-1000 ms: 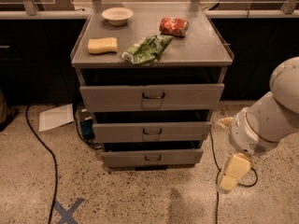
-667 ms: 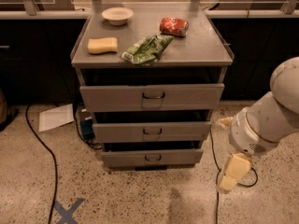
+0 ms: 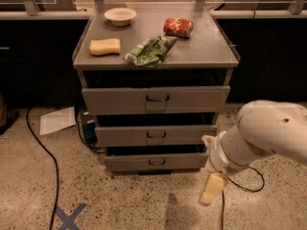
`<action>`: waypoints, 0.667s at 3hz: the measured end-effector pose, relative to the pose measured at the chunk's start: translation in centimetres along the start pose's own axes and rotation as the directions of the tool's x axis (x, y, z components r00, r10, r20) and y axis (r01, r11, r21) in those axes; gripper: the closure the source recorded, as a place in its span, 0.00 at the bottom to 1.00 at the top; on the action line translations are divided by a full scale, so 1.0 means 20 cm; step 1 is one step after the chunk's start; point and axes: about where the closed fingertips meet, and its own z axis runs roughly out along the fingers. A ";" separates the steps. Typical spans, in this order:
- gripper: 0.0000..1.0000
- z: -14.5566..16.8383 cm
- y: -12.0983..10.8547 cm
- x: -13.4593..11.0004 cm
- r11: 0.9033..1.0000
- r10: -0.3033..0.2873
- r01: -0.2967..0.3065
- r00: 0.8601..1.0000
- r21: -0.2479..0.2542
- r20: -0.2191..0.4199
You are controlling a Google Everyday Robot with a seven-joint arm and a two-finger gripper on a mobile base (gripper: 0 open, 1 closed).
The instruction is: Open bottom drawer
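Note:
The bottom drawer (image 3: 154, 163) is the narrowest and shallowest grey front of the cabinet, low near the floor, with a small dark wire handle (image 3: 156, 162) at its centre. Its front stands shut or nearly shut, with a dark gap above it. The mid-sized drawer (image 3: 155, 135) and the widest top drawer (image 3: 156, 99) sit above it. My gripper (image 3: 211, 190) hangs at the end of the white arm (image 3: 261, 138), to the right of the bottom drawer and a little in front of it, above the floor and apart from the handle.
On the cabinet top (image 3: 206, 51) lie a white bowl (image 3: 120, 16), a yellow sponge (image 3: 105, 46), a green bag (image 3: 151, 51) and a red can (image 3: 178, 27). A black cable (image 3: 41, 147) and a sheet of paper (image 3: 57, 120) lie on the floor at left. Blue tape (image 3: 69, 218) marks the floor.

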 end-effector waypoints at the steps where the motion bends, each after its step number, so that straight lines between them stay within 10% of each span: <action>1: 0.00 0.26 -0.07 -0.05 1.000 0.009 -0.010 1.000 0.027 0.027; 2: 0.00 0.50 -0.12 -0.05 0.999 0.017 -0.018 0.999 0.031 0.033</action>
